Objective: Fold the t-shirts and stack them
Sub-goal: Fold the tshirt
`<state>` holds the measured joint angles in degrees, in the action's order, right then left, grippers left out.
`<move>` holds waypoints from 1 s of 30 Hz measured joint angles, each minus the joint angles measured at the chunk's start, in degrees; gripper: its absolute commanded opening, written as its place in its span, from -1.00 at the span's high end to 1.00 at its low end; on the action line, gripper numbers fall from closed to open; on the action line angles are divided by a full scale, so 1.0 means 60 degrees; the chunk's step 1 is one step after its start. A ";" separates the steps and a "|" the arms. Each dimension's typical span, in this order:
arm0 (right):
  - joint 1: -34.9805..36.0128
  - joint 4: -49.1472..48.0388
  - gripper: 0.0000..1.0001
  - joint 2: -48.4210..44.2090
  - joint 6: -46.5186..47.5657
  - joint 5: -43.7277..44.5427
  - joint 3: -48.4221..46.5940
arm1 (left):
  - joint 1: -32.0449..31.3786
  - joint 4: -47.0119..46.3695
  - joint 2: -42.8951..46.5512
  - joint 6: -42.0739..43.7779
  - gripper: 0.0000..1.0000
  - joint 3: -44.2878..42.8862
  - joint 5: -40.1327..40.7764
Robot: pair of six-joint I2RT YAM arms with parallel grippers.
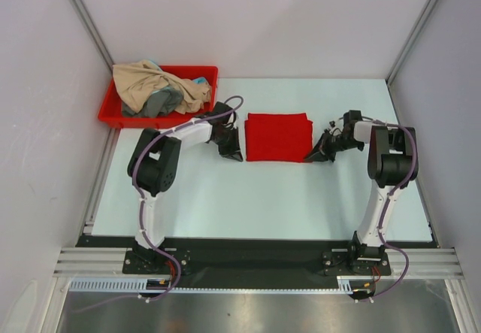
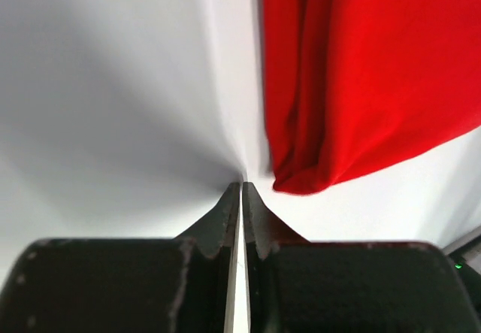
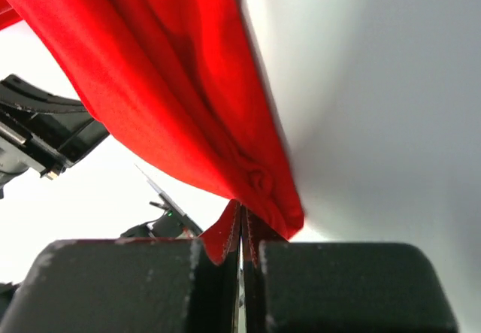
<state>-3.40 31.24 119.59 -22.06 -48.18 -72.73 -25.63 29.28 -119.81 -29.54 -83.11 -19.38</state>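
Pale table (image 1: 263, 198) lying between plain grey walls (image 1: 37, 122); metal rail (image 1: 255, 261) running along table's near edge; even light falling.

In the right wrist view the red t-shirt (image 3: 188, 85) runs off the frame at 12 and 9 o'clock, and its lowest fold hides whether the right gripper (image 3: 241, 224) pinches cloth or only touches it. The left wrist view cuts the shirt at 12 and 3 o'clock. In the red tray (image 1: 120, 111), the grey shirt (image 1: 154, 104) and light blue shirt (image 1: 199, 83) lie mostly buried under the beige shirt (image 1: 154, 81); possibly more lies beneath.
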 measured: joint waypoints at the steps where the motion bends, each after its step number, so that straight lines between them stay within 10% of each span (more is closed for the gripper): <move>1: -0.0025 0.0062 1.00 -0.0109 0.0033 0.0146 0.0004 | -0.0026 0.0033 0.0062 0.0058 0.82 0.0036 0.0138; 5: -0.0055 0.0313 0.87 -0.0685 0.0058 0.0714 -0.0015 | -0.0098 0.0423 0.0488 0.0251 0.81 0.0211 0.0375; 9: -0.0058 0.0521 -0.19 -0.1195 -0.0080 0.1395 -0.0477 | -0.0146 0.0696 0.1275 0.0364 0.80 0.0430 0.0386; 15: 0.0040 0.0525 -0.79 -0.0885 -0.0124 0.2335 -0.2561 | -0.0215 0.0812 0.2663 0.0656 0.81 0.1013 0.0255; 30: 0.1905 0.3264 -0.75 0.3330 0.0954 0.6655 -0.9956 | -0.0040 0.1115 0.4346 0.1122 0.81 0.2721 0.0375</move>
<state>8.03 50.83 139.57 -16.34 -8.25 -132.46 -25.87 35.97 -93.73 -22.81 -66.78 -17.12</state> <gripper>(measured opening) 0.899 0.098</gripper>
